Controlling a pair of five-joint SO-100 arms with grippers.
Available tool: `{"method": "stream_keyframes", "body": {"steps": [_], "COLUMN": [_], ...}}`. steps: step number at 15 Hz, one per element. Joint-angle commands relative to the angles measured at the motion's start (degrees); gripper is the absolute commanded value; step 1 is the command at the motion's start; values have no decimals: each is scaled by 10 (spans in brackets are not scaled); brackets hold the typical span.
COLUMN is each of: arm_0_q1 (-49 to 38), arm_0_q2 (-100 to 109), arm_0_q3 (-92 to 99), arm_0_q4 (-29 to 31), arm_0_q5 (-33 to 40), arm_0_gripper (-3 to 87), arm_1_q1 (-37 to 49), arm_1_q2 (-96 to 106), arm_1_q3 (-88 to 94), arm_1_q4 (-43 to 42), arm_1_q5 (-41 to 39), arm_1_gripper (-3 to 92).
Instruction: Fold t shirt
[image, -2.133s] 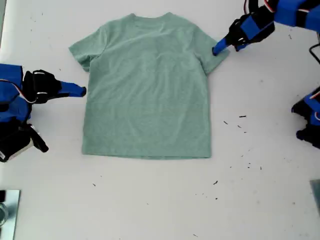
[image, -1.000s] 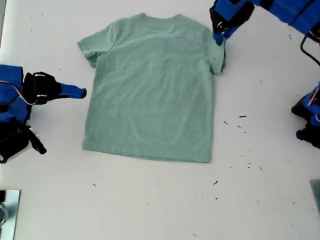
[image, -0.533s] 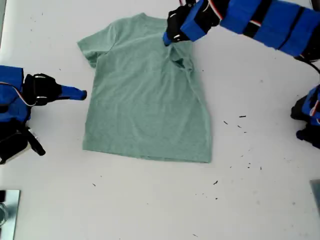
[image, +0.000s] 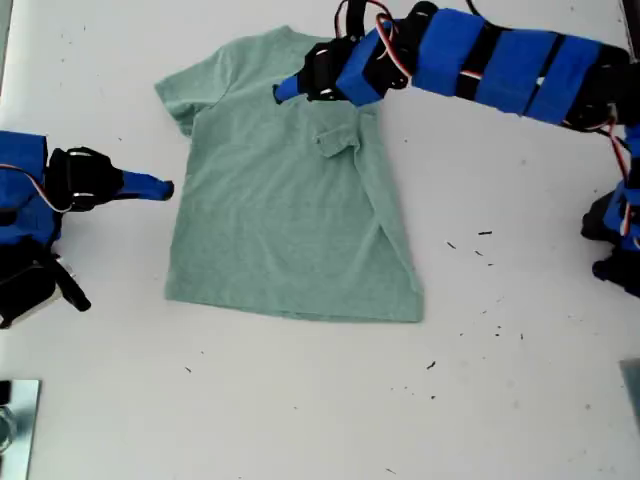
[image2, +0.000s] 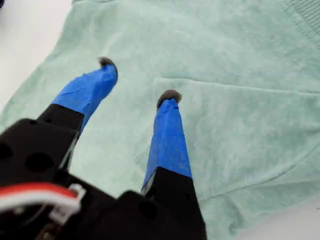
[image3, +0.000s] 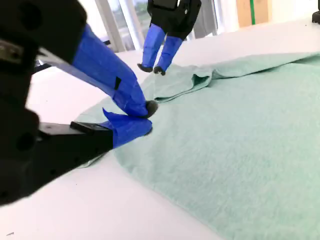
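- Pale sage-green short-sleeved cotton t shirt (image: 290, 190) flat on the white tabletop (image: 300, 420), round neck toward the exterior view's top, hem toward its bottom.
- Sleeve on the exterior view's right folded inward over the chest; small bunched flap of it (image: 338, 142) just below the neck area. Side edge below that flap runs at a slant down to the hem corner.
- Sleeve on the exterior view's left spread flat.
- First pincer (image2: 135, 80), blue-taped fingers on a black body, above the upper chest of the shirt, beside the folded flap. Fingers apart, nothing between them; dark tips well above the cloth, not touching it. Also seen in the second wrist view (image3: 152, 68).
- First arm (image: 500, 70), blue and black, reaches in from the exterior view's upper right.
- Second pincer (image3: 147, 117) at the shirt's side edge on the exterior view's left, under the flat sleeve. Tips closed together just beside the cloth; whether any fabric is pinched cannot be told.
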Motion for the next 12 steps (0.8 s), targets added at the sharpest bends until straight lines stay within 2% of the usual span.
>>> {"method": "stream_keyframes", "body": {"steps": [1,4,5,6,7,9,11,12], "arm_0_q1": [8,4,5,11,10,7,22,18], "arm_0_q2": [4,4,4,4,4,4,-34,-125], "arm_0_q3": [5,5,5,5,5,-11,-66,-126], "arm_0_q4": [-11,-11,-11,-11,-11,-11,-13,-13], "arm_0_q5": [4,4,4,4,-4,-18,-49,-65], "arm_0_gripper": [-2,15,18,26,-2,-2,-3,-3], "arm_1_q1": [-20,-11,-4,-2,-7,-31,-53,-61], "arm_1_q2": [191,425,511,606,700,837,941,988], "arm_1_q3": [-4,134,230,381,541,824,1016,1071], "arm_1_q4": [77,280,347,361,343,269,194,184], "arm_1_q5": [-6,-24,-26,-18,-7,33,66,79], "arm_1_gripper": [184,186,94,42,25,24,24,24]}}
